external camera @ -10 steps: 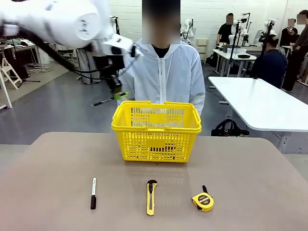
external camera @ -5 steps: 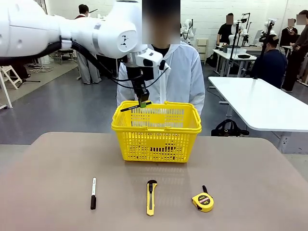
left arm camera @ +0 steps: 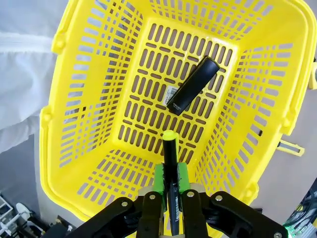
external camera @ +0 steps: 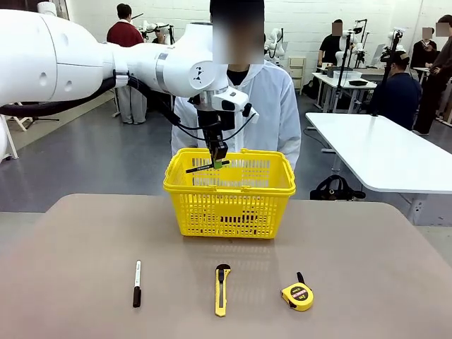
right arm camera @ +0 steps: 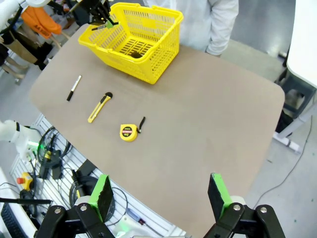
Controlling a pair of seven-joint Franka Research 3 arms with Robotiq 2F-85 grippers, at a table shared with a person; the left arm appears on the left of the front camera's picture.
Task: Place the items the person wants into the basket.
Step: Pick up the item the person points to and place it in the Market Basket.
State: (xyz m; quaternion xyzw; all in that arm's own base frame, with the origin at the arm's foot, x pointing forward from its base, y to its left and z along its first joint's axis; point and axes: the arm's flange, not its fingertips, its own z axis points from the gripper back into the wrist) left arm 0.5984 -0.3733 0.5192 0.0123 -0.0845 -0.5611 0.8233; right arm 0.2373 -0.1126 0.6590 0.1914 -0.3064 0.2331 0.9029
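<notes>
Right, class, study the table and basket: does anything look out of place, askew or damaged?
Nothing stands out. The left gripper holds a pen over the basket, a black object lies flat inside, and the marker, cutter and tape measure lie apart on the table.

The front view looks level across the table (external camera: 70, 268) from the robot's side, facing the person (external camera: 261, 113) behind the yellow basket (external camera: 212, 212). The left wrist view looks steeply down into that basket from close above. The right wrist view sits high and well back, overlooking the whole table; it shares the basket, box cutter (external camera: 222, 289) and tape measure (external camera: 297, 295) with the front view.
</notes>
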